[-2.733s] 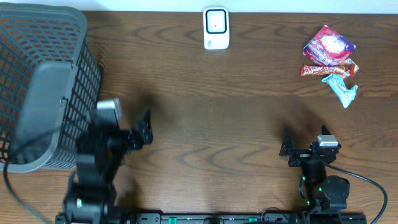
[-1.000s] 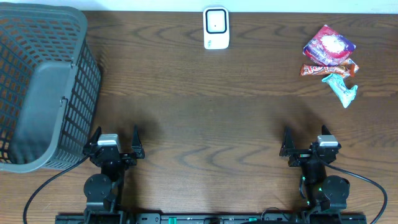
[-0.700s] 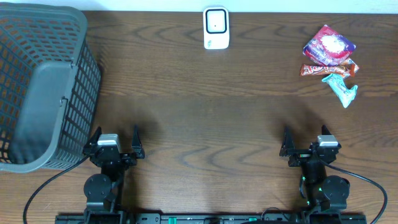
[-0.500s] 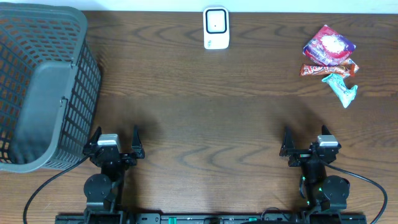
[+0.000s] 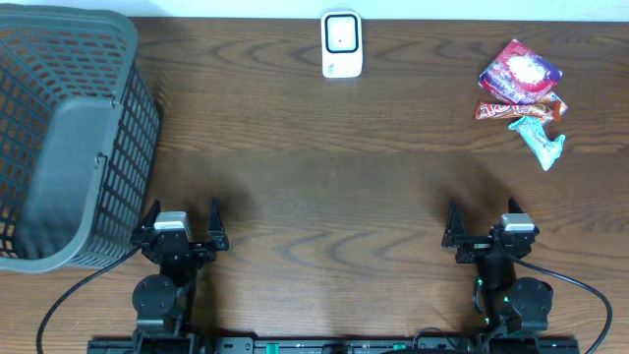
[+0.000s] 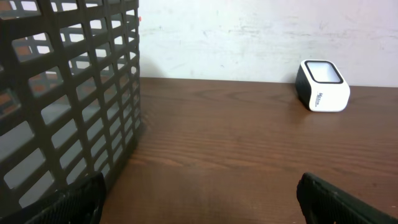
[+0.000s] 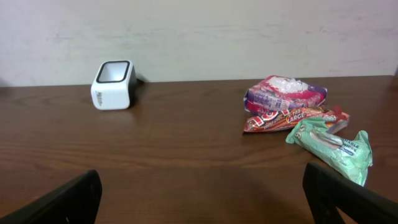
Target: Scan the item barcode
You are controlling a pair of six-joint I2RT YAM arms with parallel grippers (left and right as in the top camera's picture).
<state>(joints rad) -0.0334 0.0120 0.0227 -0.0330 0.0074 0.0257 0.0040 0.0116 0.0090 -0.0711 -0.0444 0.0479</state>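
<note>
Three snack packets lie at the far right of the table: a pink bag (image 5: 520, 71) (image 7: 285, 93), a red-orange bar (image 5: 516, 108) (image 7: 292, 118) and a teal packet (image 5: 539, 141) (image 7: 333, 146). The white barcode scanner (image 5: 342, 44) (image 6: 322, 85) (image 7: 113, 84) stands at the back centre. My left gripper (image 5: 184, 213) (image 6: 199, 200) rests at the front left, open, with only bare wood between its fingers. At the front right my right gripper (image 5: 482, 213) (image 7: 202, 200) is open too and holds nothing, well short of the packets.
A tall dark grey mesh basket (image 5: 69, 138) (image 6: 62, 93) fills the left side of the table, close beside my left gripper. The brown wooden tabletop (image 5: 334, 177) stretches between the grippers and the scanner.
Earlier the left arm was raised and extended near the basket; it has since drawn back to its low spot at the front edge. Nothing has moved in the last second.
</note>
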